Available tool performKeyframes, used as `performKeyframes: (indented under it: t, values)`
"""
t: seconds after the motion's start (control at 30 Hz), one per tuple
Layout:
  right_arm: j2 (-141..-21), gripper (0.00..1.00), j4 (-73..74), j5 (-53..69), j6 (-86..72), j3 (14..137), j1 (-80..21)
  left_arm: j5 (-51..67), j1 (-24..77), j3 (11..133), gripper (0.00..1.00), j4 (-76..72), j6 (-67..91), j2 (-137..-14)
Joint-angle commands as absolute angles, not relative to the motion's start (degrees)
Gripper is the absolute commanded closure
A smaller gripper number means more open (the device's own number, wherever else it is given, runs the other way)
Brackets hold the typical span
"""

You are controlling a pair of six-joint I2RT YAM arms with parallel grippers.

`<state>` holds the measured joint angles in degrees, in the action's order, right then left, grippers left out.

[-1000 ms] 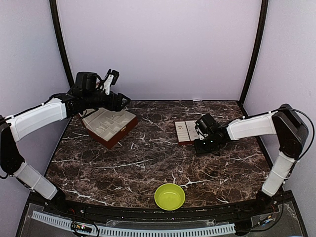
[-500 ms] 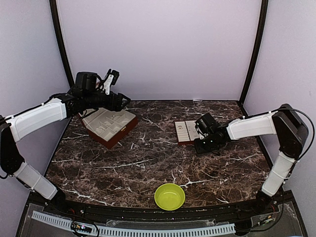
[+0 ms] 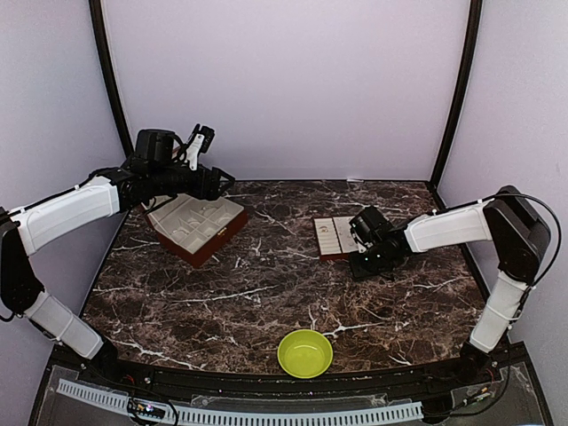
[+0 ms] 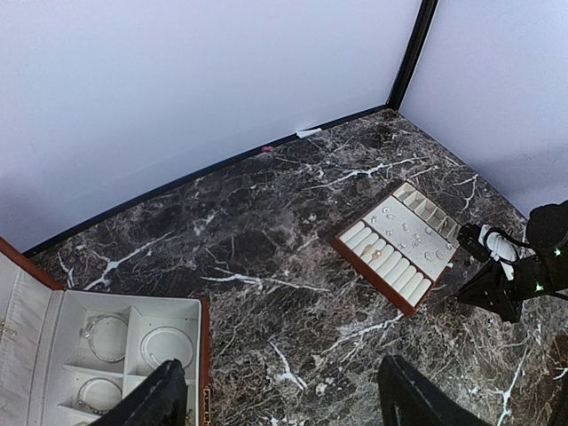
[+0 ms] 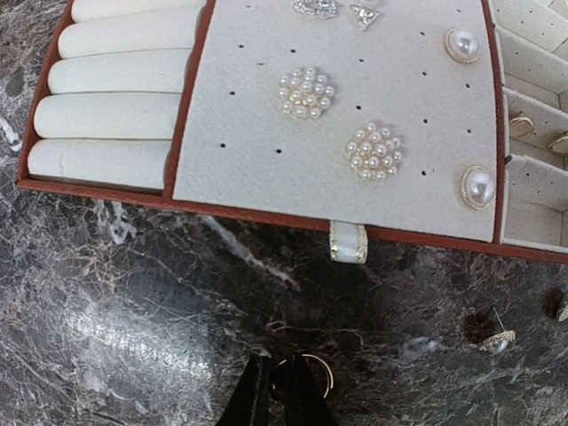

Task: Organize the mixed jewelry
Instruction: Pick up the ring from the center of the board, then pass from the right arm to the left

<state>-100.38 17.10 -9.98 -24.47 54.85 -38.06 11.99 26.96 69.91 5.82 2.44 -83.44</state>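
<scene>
Thin gold-toned metal ring (image 5: 311, 357) pinched at its rim by clenched right gripper (image 5: 277, 383), cream padded tray (image 5: 248, 151) just ahead. The shallow edge grip could slip and let it roll. Left gripper (image 4: 284, 373) released, empty.

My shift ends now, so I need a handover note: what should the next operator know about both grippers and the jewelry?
Left gripper: open, empty, hovering by the hinged box.
Right gripper: shut at a small gold ring on the marble table beside the tray; a firm hold isn't clear.
Done: three wire hoops lie in box compartments; pearl pieces sit on the tray.
Left: the ring and loose earrings on the table. Green bowl looks empty.
</scene>
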Motion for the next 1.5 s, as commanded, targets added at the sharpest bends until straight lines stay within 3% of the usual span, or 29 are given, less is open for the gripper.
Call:
performKeyframes:
  t: [0.0, 0.23, 0.6, 1.0, 1.23, 1.47]
  values:
    - [-101.0, 0.92, 16.6, -11.2, -24.3, 55.0, -38.6, 12.8, 27.1, 69.4, 0.23, 5.3, 3.1, -82.3]
    - [-100.7, 1.0, 16.9, -10.7, -24.9, 55.3, -38.6, 12.8, 27.1, 69.4, 0.23, 5.3, 3.1, -82.4]
    - [-92.8, 1.0, 15.9, 0.5, -27.5, 58.8, -37.6, 15.4, 27.2, 67.9, 0.23, 3.0, 1.4, -82.4]
    - [-82.8, 1.0, 10.2, 36.1, -26.7, 59.9, -35.5, 36.8, 36.1, 53.5, 0.24, -16.5, -15.3, -76.9]
    - [-80.9, 1.0, 8.2, 54.4, -27.6, 63.0, -37.7, 38.8, 45.2, 48.0, 0.23, -26.0, -19.5, -78.6]
    - [-82.0, 1.0, 5.7, 60.0, -28.9, 64.7, -41.9, 38.4, 48.5, 49.7, 0.21, -27.1, -19.1, -81.0]
